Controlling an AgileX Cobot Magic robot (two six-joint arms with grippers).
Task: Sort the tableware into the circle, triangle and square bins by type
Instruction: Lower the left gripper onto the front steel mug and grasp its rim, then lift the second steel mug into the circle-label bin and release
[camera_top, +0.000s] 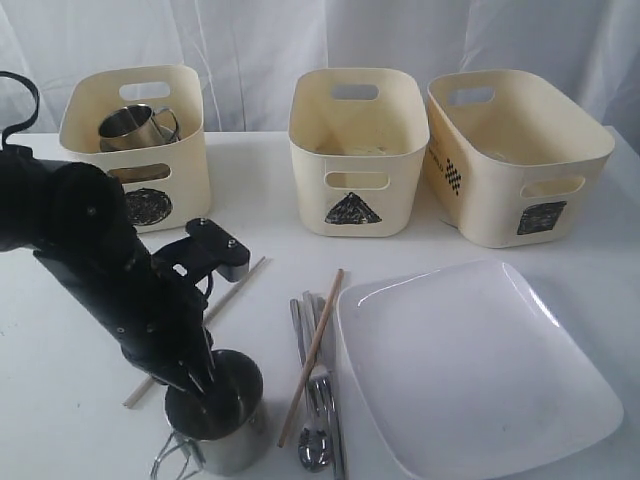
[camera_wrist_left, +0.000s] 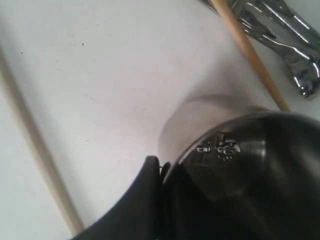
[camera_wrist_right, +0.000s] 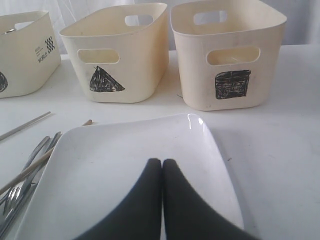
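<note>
Around your work: a white table and a white curtain.
You have a plain white table (camera_top: 270, 215) under everything. Its surface is matte, with soft shadows and, up close, a few tiny dark specks. Behind its far edge you see a white curtain (camera_top: 250, 40) hanging in loose vertical folds across the whole width.

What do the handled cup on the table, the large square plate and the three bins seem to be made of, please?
The handled cup: probably stainless steel, grey with mirror-like reflections and a stamped mark inside. The square plate: glossy white, likely ceramic, perhaps melamine; sharp highlights on its rim. The circle bin, triangle bin and square bin: matte cream plastic by the look, with moulded cut-out handles.
</note>
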